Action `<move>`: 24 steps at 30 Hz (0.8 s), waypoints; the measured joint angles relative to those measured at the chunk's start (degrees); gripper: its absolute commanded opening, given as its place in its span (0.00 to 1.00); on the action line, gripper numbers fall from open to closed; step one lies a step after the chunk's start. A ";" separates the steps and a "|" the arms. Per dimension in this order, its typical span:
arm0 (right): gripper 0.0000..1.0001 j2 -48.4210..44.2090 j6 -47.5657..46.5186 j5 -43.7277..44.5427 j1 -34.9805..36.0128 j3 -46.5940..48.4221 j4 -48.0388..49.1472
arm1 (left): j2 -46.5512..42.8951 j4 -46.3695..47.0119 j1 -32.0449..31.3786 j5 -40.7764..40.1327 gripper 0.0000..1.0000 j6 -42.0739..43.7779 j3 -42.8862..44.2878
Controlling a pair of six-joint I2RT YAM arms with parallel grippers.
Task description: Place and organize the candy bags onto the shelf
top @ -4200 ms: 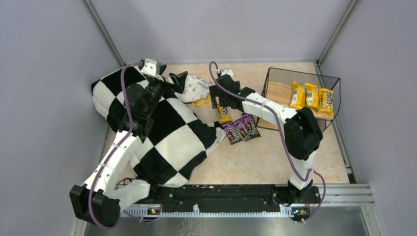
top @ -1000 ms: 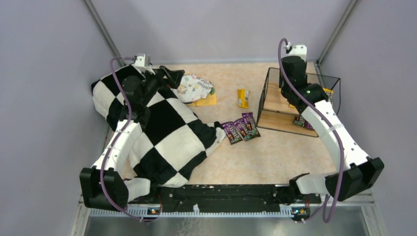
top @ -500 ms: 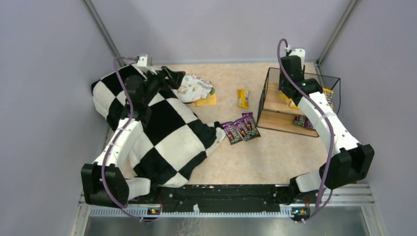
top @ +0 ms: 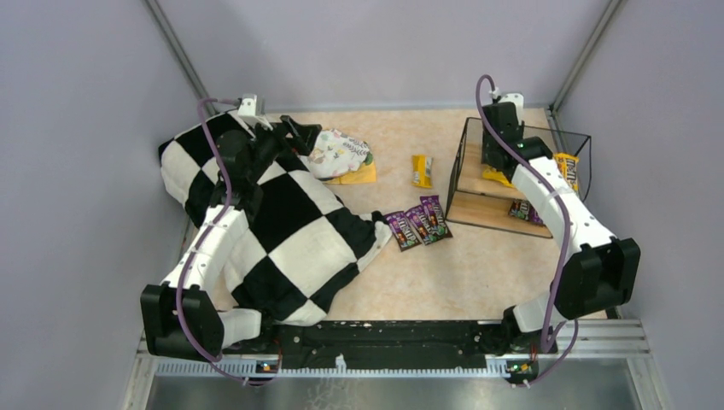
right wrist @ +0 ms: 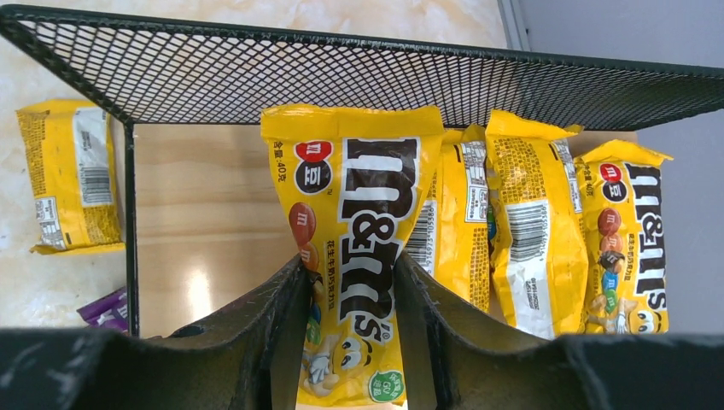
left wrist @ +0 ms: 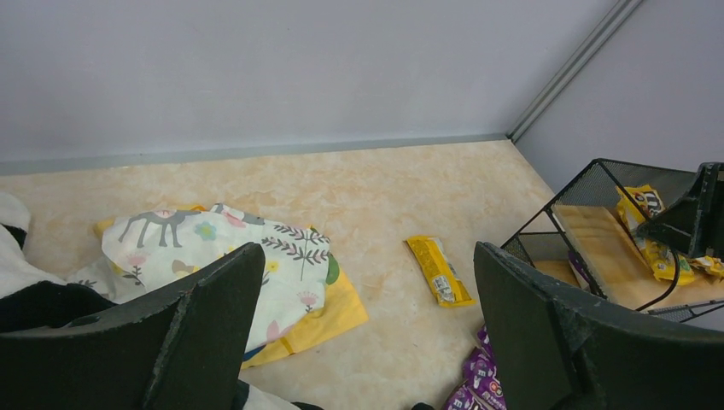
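Note:
The shelf (top: pixel 478 205) is a black wire rack at the right with two wooden boards. My right gripper (top: pixel 493 162) is over its top tier, shut on a yellow candy bag (right wrist: pixel 359 196) held between the fingers (right wrist: pixel 282 316) just above the board (right wrist: pixel 205 205). Three more yellow bags (right wrist: pixel 529 231) lie to its right on that tier. Dark bags (top: pixel 522 210) lie on the lower tier. One yellow bag (top: pixel 422 170) and three dark bags (top: pixel 418 224) lie on the table left of the shelf. My left gripper (top: pixel 299 132) is open and empty above the checkered cloth.
A large black-and-white checkered cloth (top: pixel 282 231) covers the table's left half under my left arm. A white patterned cloth bundle (top: pixel 340 152) on a flat yellow-orange piece (top: pixel 359 175) lies just past the left gripper. Walls enclose the table on three sides.
My right gripper has carried a yellow bag from the middle of the table up to the shelf's top tier. The left arm has shifted only slightly.

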 measured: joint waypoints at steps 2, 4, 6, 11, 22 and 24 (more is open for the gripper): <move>0.40 0.74 0.00 -0.22 -0.42 0.00 0.11 | 0.00 -0.13 0.00 -0.09 0.98 0.13 0.00; 0.40 1.31 0.00 -0.44 -0.66 0.00 0.26 | 0.00 -0.31 0.00 -0.26 0.99 0.22 0.00; 0.40 2.08 0.00 -0.74 -0.79 0.00 0.37 | 0.00 -0.31 0.00 -0.39 0.98 0.24 0.00; 0.41 3.28 0.00 -1.46 -0.94 -0.04 0.37 | 0.00 -0.31 0.00 -0.39 0.98 0.24 0.02; 0.46 3.74 -0.07 -1.46 -1.68 -0.31 0.79 | 0.00 -0.33 0.00 -0.42 0.98 0.24 0.02; 0.48 3.85 -0.11 -1.49 -1.70 -0.31 0.79 | 0.00 -0.33 0.00 -0.39 0.98 0.24 0.02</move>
